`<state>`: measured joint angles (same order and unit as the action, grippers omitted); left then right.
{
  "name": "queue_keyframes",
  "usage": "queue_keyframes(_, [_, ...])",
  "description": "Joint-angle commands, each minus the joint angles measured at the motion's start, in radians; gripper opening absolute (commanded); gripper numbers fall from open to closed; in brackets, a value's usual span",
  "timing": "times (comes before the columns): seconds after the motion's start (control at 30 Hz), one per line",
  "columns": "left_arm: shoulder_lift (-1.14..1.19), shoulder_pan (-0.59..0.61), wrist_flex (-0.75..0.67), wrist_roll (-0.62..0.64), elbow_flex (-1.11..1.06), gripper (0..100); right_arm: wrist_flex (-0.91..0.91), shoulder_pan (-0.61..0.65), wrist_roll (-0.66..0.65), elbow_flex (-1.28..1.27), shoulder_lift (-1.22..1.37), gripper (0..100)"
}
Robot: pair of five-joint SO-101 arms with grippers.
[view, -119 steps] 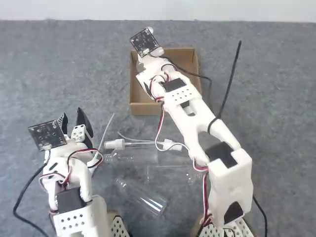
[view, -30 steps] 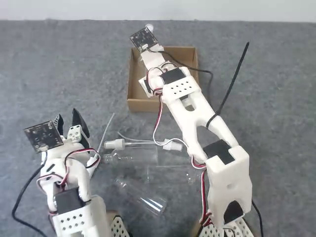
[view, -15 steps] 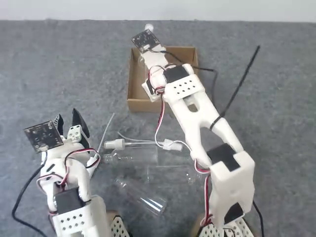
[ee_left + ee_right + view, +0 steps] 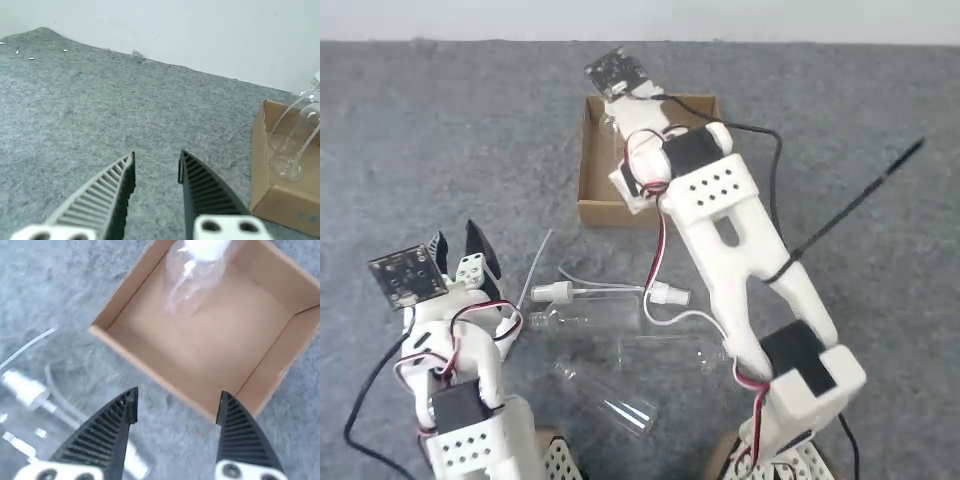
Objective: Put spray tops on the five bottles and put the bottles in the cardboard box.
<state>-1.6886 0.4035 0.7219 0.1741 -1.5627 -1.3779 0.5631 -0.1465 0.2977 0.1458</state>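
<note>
Bottles (image 4: 192, 280), two, in cardboard box (image 4: 220, 345); perhaps three loose.

A grey carpet (image 4: 440, 130) covers the whole table. A plain white wall (image 4: 200, 30) stands behind its far edge. A few small white crumbs (image 4: 31, 58) lie on the carpet near this wall.

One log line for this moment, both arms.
right gripper: open above brown cardboard box | clear plastic bottles with white spray tops: inside box | left gripper: open over grey carpet
</note>
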Motion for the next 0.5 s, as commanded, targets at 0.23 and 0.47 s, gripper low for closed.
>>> queue_keyframes(0.23, [-0.015,0.006,-0.034,-0.008,0.002,14,-0.263,0.13,0.012,0.048,-0.151,20.6])
queue_keyframes(0.47, [-0.015,0.006,-0.034,-0.008,0.002,14,-0.346,0.151,0.012,0.046,-0.163,20.6])
